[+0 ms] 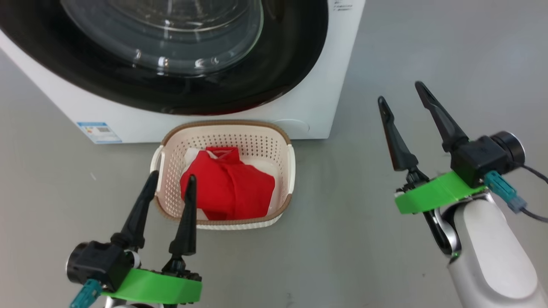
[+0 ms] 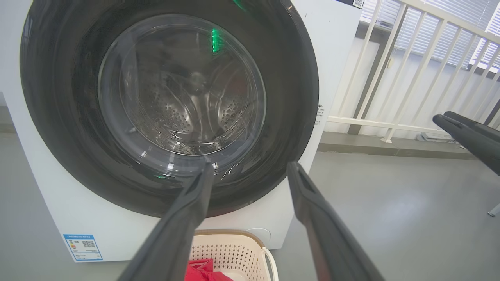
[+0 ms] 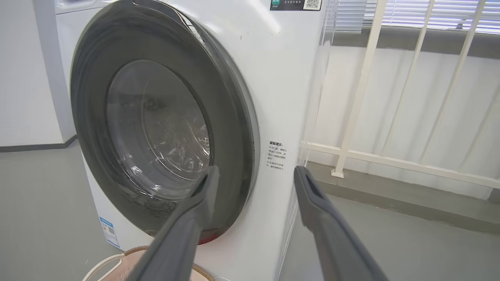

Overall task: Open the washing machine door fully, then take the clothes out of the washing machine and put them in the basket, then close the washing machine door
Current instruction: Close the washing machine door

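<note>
Two empty, released tools — left tool (image 1: 173,175), right tool (image 1: 400,91) — flank the basket (image 1: 227,124); the washing machine door (image 1: 295,64) behind may swing open if unlatched.

The washing machine door (image 3: 164,132) lies closed, flush against the front of the white washing machine (image 3: 281,97). The right gripper (image 3: 256,171) stands before the machine's right front edge, fingers spread apart with nothing between them. A blue label (image 3: 108,231) sits at the machine's lower left corner. The rim of the basket (image 3: 129,251) shows below the machine's front. A white railing (image 3: 359,89) runs to the machine's right.
</note>
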{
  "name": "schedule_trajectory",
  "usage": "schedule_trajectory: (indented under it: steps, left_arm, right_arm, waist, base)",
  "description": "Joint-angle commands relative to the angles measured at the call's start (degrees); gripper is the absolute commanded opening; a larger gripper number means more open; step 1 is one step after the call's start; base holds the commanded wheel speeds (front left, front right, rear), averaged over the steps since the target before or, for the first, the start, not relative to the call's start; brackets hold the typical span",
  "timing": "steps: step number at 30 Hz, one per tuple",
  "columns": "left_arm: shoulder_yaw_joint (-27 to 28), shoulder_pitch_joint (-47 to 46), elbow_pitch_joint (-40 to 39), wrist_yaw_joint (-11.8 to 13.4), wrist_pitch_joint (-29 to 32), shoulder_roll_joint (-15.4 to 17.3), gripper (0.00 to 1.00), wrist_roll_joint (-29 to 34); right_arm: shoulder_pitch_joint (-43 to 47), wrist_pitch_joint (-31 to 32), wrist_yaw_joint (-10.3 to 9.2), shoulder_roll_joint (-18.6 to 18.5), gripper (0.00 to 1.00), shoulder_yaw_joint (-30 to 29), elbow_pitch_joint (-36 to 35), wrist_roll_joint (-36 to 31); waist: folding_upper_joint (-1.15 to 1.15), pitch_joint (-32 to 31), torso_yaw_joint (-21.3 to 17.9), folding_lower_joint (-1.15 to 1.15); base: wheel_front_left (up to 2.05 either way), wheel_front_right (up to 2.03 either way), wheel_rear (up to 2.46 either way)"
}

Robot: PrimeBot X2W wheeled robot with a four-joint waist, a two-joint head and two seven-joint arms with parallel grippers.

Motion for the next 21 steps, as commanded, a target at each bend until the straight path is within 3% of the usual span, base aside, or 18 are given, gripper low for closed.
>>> schedule_trajectory:
  steps: [1,21]
  left_arm:
    - [3.0,0.4,-1.2,0.6,-0.7,0.5,1.00,0.6]
    - [9.5,6.1,-2.3,-0.7,-0.7,-1.4,1.00,5.4]
  right_arm:
    - [2.0,0.1,-0.22,0.6,1.00,-0.2,-2.7,0.2]
    - [14.9,0.1,-0.22,0.6,1.00,-4.8,-7.3,2.4]
  waist:
    - [0.00,-2.1,-1.9,0.00]
    - [0.00,-7.8,-4.1,0.00]
  base:
    - [0.00,0.00,0.00]
    - [0.00,0.00,0.00]
